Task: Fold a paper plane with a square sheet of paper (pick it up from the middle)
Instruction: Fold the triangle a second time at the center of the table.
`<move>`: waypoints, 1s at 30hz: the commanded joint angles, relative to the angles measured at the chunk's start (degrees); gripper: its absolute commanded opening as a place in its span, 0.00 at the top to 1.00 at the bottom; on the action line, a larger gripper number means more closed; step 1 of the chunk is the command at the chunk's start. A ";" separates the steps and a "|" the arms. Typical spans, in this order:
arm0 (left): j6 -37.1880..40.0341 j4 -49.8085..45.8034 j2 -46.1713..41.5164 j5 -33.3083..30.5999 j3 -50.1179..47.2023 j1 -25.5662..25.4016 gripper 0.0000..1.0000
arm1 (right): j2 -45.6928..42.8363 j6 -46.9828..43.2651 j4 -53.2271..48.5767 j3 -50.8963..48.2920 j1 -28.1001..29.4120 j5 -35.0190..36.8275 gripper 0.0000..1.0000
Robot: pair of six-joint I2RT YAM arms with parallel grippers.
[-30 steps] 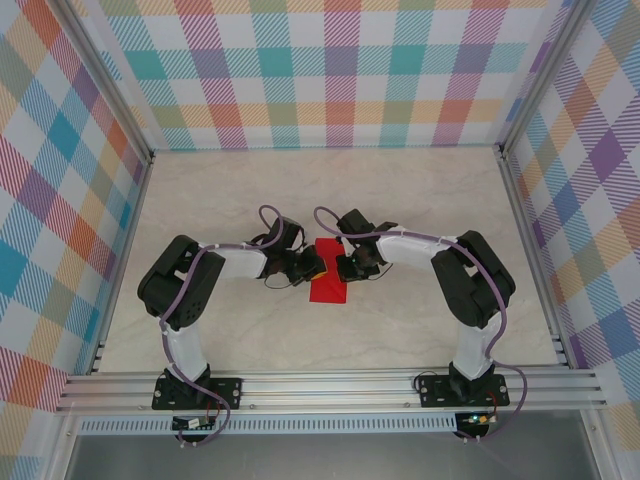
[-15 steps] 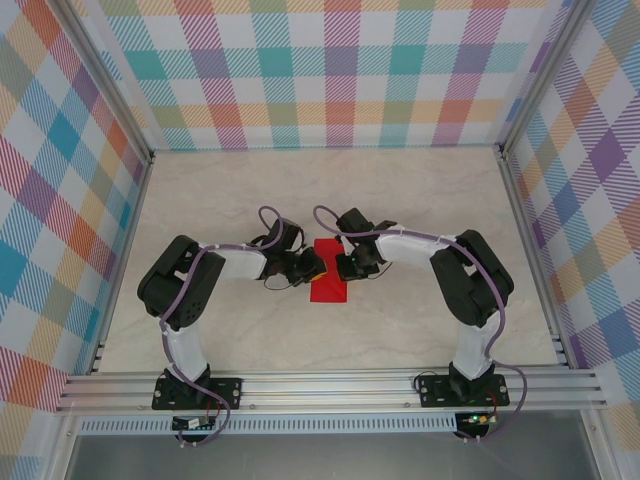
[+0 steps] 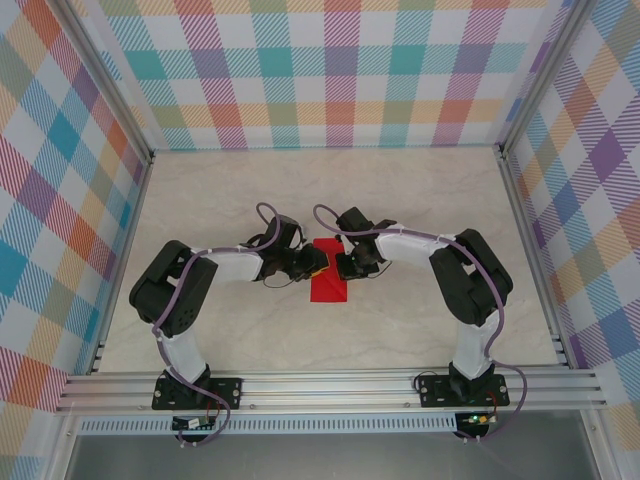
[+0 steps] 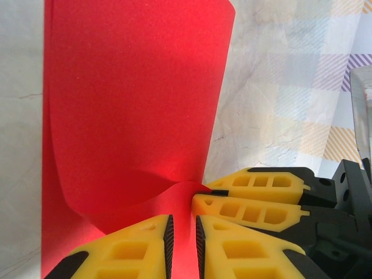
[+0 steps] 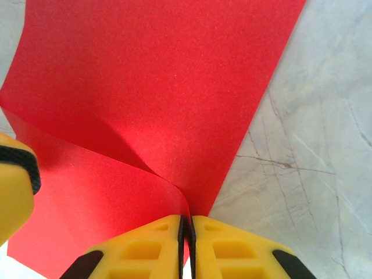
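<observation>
Two hands meet over a red sheet of paper [image 3: 328,287] in the middle of the pale marbled tabletop [image 3: 420,200]. The left hand [image 4: 184,222] has its yellow fingers [image 4: 133,249] parted by a narrow gap. A raised fold of the sheet runs into that gap, with the black pads standing off from each other, so this hand is released. Ahead of its fingertips the sheet rises in a broad curved flap.

The right hand [image 5: 186,221] is clenched on the sheet: its two fingers [image 5: 232,251] are pressed together with the paper's edge nipped right at the tips. From that pinch a crease runs away ahead and to the left, one lifted layer lying over a flatter one below.

In the left wrist view the right hand's fingertips sit just beside the left hand's, to its right, at the same lifted fold. Seen from above, the two hands face each other across the far half of the sheet, and the rest lies flat on the side nearer the arm bases.
</observation>
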 commanded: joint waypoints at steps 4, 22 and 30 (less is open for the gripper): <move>-0.48 2.24 3.26 0.80 -0.07 -1.08 0.82 | 1.99 0.73 0.34 0.55 -0.36 0.50 0.87; -0.80 -0.09 5.67 -2.20 -2.75 -1.12 0.91 | -9.48 5.92 0.09 -2.30 -0.98 -0.04 0.69; -0.58 -0.31 5.76 -2.07 -2.63 -1.11 0.91 | -13.73 16.52 14.47 -10.97 -0.64 -20.44 0.81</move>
